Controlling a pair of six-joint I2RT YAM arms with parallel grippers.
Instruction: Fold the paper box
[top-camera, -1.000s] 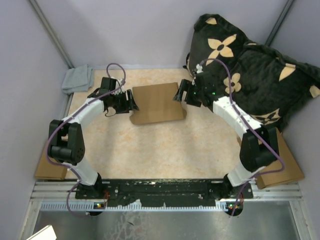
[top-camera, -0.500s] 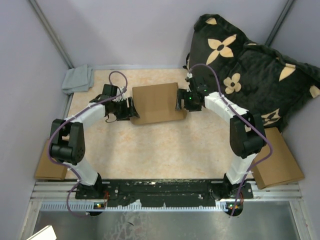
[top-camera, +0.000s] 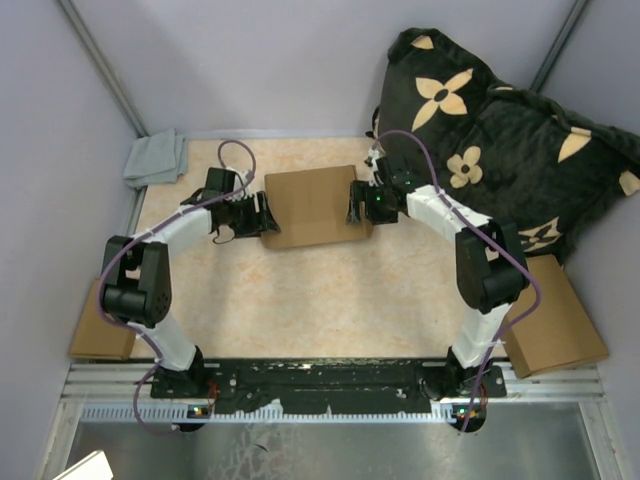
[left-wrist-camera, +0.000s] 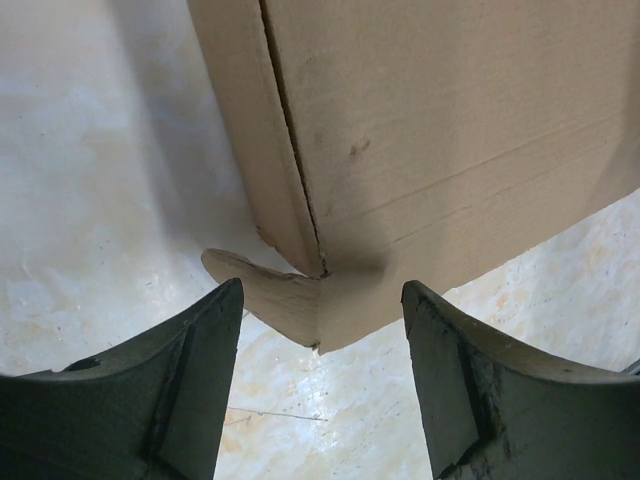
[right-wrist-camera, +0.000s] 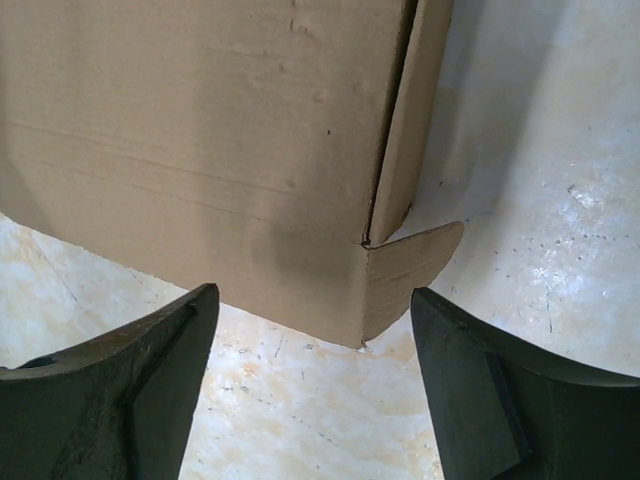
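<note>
The paper box (top-camera: 312, 206) is a shallow brown cardboard mailer lying closed on the table, toward the back centre. My left gripper (top-camera: 266, 214) stands open at its left side, level with the near-left corner (left-wrist-camera: 320, 300), where a small rounded tab sticks out. My right gripper (top-camera: 352, 205) is open at the right side, facing the near-right corner (right-wrist-camera: 365, 290), which shows a similar tab. Neither gripper holds anything; in both wrist views the box corner sits just beyond the fingertips (left-wrist-camera: 215, 330), (right-wrist-camera: 440, 340).
A grey cloth (top-camera: 155, 157) lies at the back-left corner. A black flowered cushion (top-camera: 500, 130) fills the back right. One brown box (top-camera: 555, 325) sits at the right edge and a flat brown piece (top-camera: 95, 335) at the left edge. Walls close off the back and sides.
The right arm came down and its gripper now sits against the box's right side. The left gripper shifted slightly toward the box. The box did not turn.
</note>
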